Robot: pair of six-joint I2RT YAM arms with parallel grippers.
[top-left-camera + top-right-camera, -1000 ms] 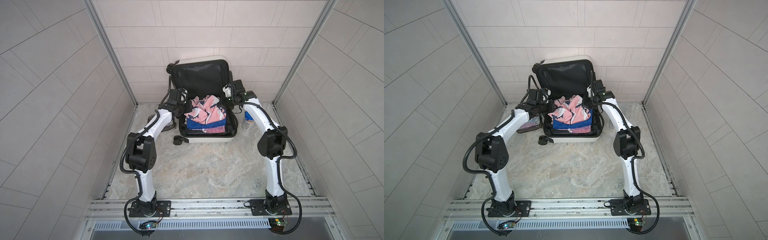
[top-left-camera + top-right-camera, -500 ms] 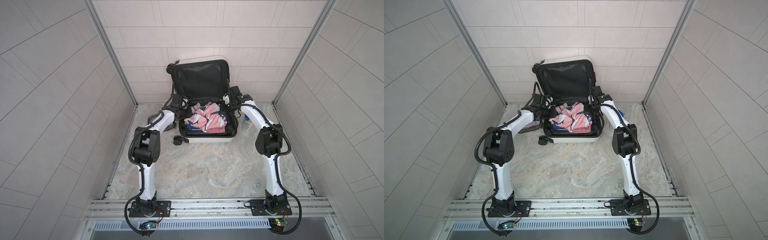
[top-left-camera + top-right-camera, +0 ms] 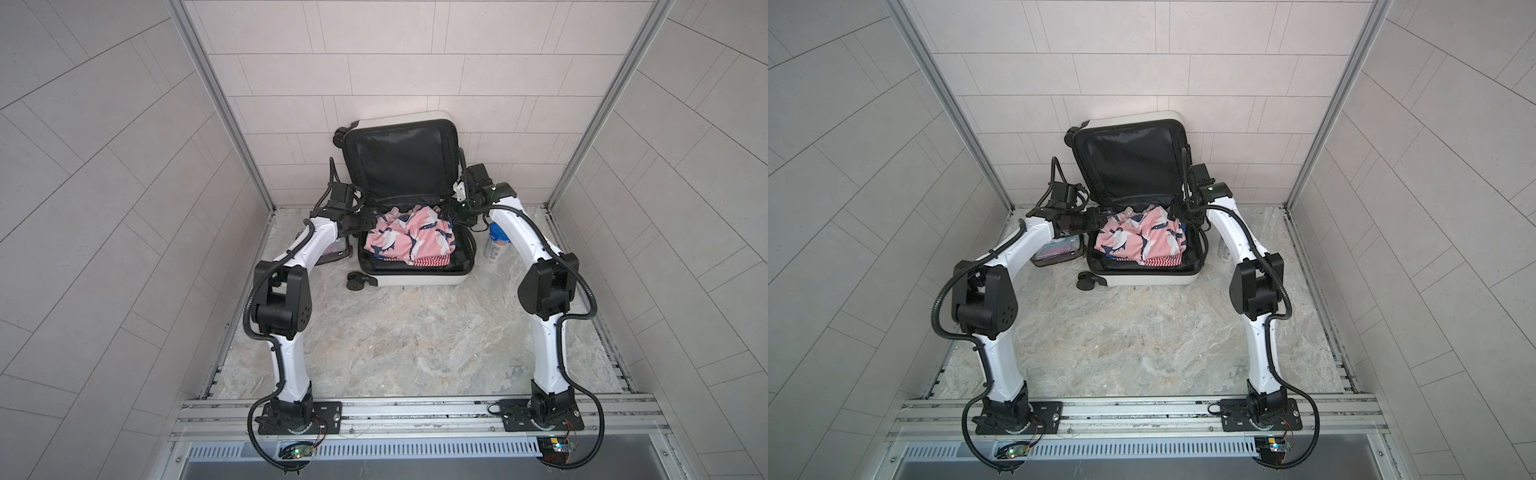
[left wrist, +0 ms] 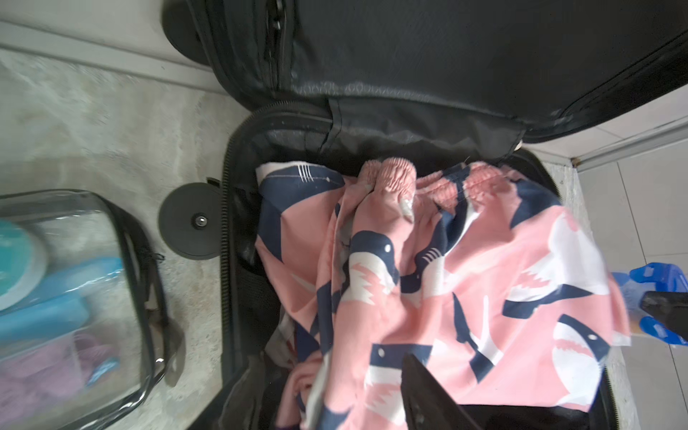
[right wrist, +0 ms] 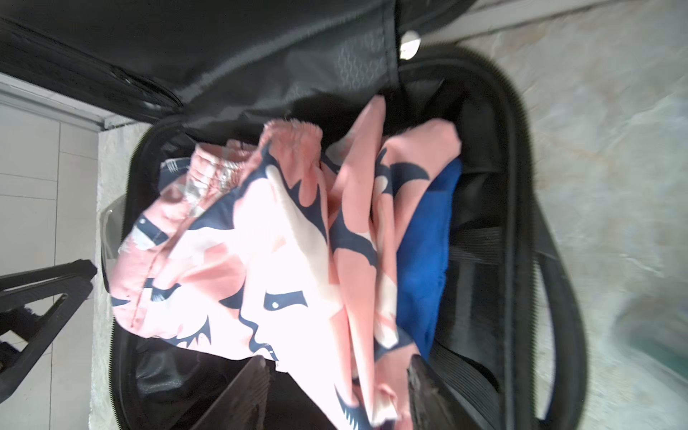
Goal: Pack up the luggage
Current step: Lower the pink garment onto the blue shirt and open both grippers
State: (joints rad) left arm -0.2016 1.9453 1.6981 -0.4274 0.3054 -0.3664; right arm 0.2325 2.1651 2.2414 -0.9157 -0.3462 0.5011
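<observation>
Left pincer (image 3: 368, 220): poised at the left rim of the luggage (image 3: 415, 280), jaws parted and gripping nothing. In its wrist view one black finger (image 4: 428, 394) lies over the cloth, and its partner is not plainly seen. Right pincer (image 5: 337, 359): at the opposite rim, jaws wide, with a fold of fabric lying loose between the two fingers, not pinched. Judged purpose: an arm at each side suits laying a floppy garment flat, and parted jaws suit a release. Luggage: small white hard-shell suitcase, lying open at the far middle of the desk (image 3: 395, 345). Its black-lined lid (image 3: 399, 162) is propped upright against the back wall (image 3: 415, 83), which leaves the tub free for loading. Contents: pink shark-print shorts (image 3: 405, 239) uppermost, rumpled, elastic waistband toward the hinge. A blue garment (image 5: 424, 260) and a red-and-white striped garment (image 3: 432, 261) lie beneath. Outside the case: a clear toiletry pouch (image 3: 1059, 251) with black trim just beside it under the left arm, and a blue-capped bottle (image 3: 496, 245) standing near it by the right arm; both are presumably still to go in. Desk: pale marbled top, matt, with the case's black spinner wheel (image 3: 356, 280) resting on it at the near left corner. Room: a booth of pale tiled panels on three sides with aluminium corner posts. Both arm bases are bolted to a slotted rail (image 3: 415, 411) along the near edge.
</observation>
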